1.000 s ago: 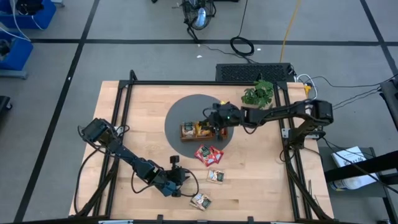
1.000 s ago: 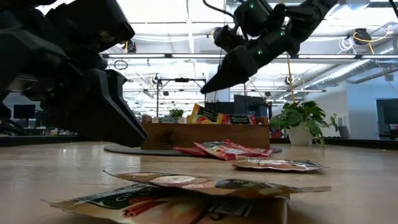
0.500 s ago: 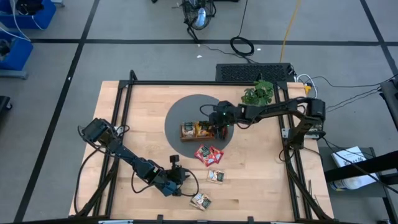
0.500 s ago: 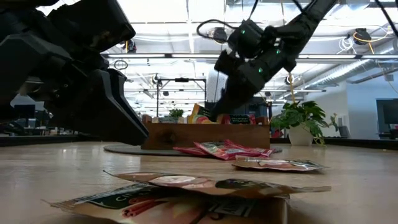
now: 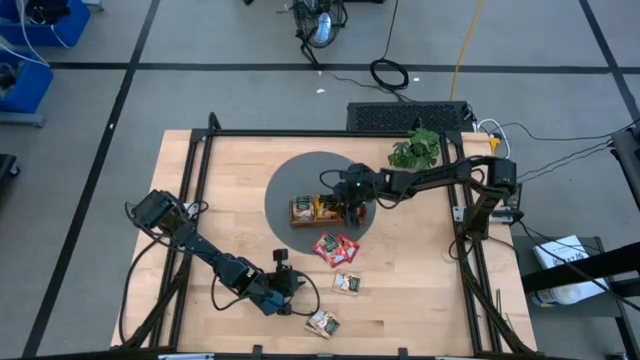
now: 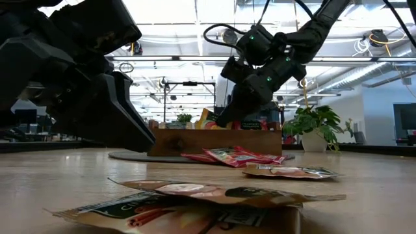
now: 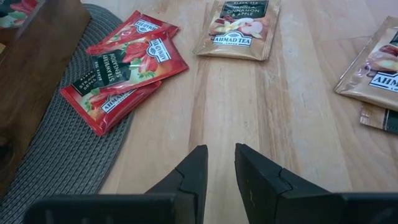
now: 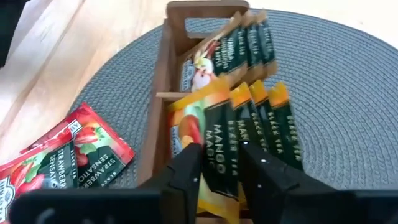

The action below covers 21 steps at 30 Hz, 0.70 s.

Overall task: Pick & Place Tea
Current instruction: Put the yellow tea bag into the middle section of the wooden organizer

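Right claw [image 8: 217, 163] had dropped onto wooden tray [image 8: 163, 112], fingers narrowly apart round orange sachets [image 8: 219, 155]. Placing step; next: release, lift. Left claw [image 7: 219, 171] idle, slightly apart.

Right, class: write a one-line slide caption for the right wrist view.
Right gripper poised over orange Mango Magic sachets standing in the wooden tray on a grey mat.

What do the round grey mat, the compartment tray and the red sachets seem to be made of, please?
The mat looks like woven fabric or cord: ribbed concentric rings, matte grey. The tray looks like wood: brown, smooth, with thin flat walls. The red sachets look like glossy printed foil or coated paper, going by the sheen and crimped edges; which one is unclear.
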### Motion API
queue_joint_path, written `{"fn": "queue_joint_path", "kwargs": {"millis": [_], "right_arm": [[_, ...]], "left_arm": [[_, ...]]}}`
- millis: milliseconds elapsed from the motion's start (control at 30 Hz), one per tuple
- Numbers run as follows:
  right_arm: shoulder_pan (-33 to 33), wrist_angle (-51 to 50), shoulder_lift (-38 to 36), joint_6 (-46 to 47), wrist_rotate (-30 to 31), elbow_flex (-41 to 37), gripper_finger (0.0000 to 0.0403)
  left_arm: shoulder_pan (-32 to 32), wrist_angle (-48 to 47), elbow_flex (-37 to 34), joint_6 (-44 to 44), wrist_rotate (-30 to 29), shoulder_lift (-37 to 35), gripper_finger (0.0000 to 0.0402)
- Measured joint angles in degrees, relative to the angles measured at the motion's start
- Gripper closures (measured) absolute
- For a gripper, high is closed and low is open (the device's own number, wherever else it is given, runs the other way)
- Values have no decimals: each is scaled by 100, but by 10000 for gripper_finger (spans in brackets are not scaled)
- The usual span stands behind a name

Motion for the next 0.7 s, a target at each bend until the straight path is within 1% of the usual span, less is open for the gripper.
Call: {"fn": "queue_joint_path", "kwargs": {"millis": [200, 300, 367, 467, 633, 700], "right_arm": [[139, -5, 0, -170, 40, 0, 372], [206, -9, 0, -256, 342, 0, 396], [245, -11, -6, -356, 469, 0, 399], [249, -84, -44, -364, 457, 28, 400], [272, -1087, -129, -485, 461, 545, 401], [315, -1703, -129, -605, 464, 854, 401]], "left_arm": [[0, 0, 0, 0, 0, 0, 314], [0, 0, 0, -2, 0, 0, 314], [0, 2, 0, -2, 0, 0, 314], [0, 3, 0, -2, 0, 0, 314], [5, 8, 0, -4, 0, 0, 314], [9, 40, 0, -5, 0, 0, 314]]}}
